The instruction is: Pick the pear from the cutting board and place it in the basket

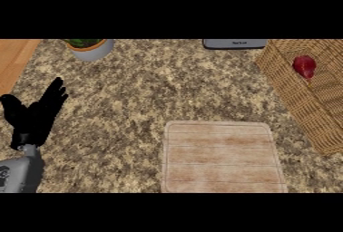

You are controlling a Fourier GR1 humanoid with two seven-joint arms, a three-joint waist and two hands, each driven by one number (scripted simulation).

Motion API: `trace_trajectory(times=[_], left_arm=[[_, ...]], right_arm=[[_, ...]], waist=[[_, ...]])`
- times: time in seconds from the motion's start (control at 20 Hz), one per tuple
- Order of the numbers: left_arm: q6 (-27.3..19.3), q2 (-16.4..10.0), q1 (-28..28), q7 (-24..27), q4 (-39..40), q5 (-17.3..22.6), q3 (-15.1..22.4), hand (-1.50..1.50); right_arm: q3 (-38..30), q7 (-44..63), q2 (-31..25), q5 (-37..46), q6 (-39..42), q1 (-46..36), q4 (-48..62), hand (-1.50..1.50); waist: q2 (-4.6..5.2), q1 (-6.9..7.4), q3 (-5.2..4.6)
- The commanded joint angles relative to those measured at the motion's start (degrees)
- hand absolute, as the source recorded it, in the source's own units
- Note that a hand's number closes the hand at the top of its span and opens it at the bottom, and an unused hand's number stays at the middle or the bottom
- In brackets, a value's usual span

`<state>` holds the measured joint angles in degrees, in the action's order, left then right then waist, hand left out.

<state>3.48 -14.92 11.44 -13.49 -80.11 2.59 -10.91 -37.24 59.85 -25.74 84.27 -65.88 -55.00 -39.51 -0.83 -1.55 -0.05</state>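
Note:
A red pear [305,66] lies inside the wicker basket [288,86] at the right edge of the counter. The pale wooden cutting board [222,157] sits in the lower middle with nothing on it. My left hand [35,114] rests at the left edge, open with fingers straight and pointing up, far from both board and basket. My right hand does not show in the head view.
A grey pot with a green plant [90,47] stands at the back left. A grey appliance [234,43] sits at the back edge beside the basket. A wooden surface [15,56] borders the speckled counter at the far left.

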Motion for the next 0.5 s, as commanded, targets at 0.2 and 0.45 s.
trace_trajectory(times=[0.2, 0.45], left_arm=[[-0.4, -1.3, -1.8, 0.6, 1.0, 0.4, -2.4, 0.0], [0.2, -1.5, -3.8, -0.7, -1.2, 1.1, -2.5, 0.0]], right_arm=[[4.5, -0.2, 9.3, -9.6, 6.2, 15.7, -22.4, -1.5], [9.5, 0.0, 12.5, -15.8, 12.4, 27.3, -40.1, -1.5]], waist=[[-1.48, -4.42, -0.12], [-1.19, -3.42, -0.06]])
